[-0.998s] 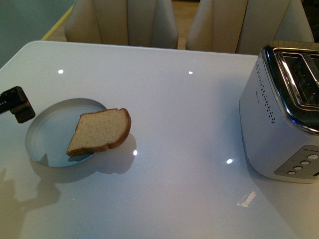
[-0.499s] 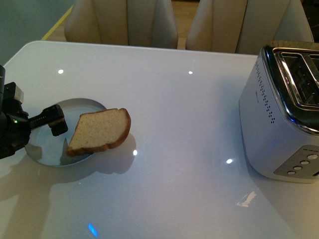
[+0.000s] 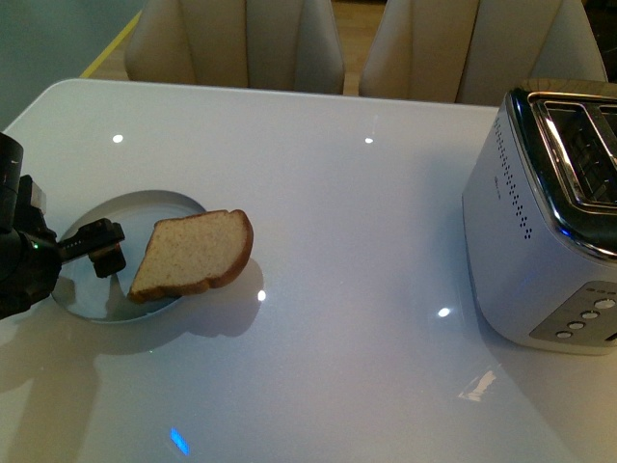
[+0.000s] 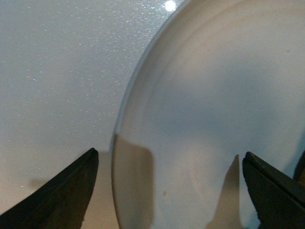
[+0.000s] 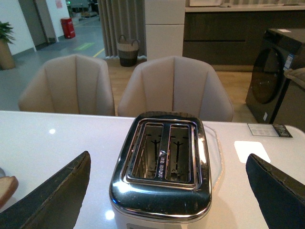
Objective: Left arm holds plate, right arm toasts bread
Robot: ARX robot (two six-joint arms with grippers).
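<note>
Reaching in from the table's left edge, the black, bulky left gripper [image 3: 96,249] now shows far more of its body than two seconds ago, when only one fingertip poked into the front view. Since half a second ago it has slipped slightly back and down over the round, shallow, pale blue-grey plate [image 3: 145,207]. The plate, the slice of light brown wholemeal bread [image 3: 193,253] and the silver two-slot toaster [image 3: 540,241] lie exactly where they were.

The left arm lies low, its finger pointing right toward the bread and ending just short of the crust. In the left wrist view the jaws stand wide apart, straddling the plate's rim [image 4: 125,109]. One dark fingertip [image 4: 62,195] is over the glossy white table [image 4: 52,86] outside the rim, the other [image 4: 276,191] over the plate's floor. Whether either one touches the plate cannot be told, and nothing is clamped.

The bread rests tilted on the plate's right side, its rounded top jutting past the rim over the table.

The right gripper [image 5: 167,193] hangs high at the toaster's near end, jaws spread wide and empty, looking across the two slots toward two beige chairs [image 5: 174,86].
</note>
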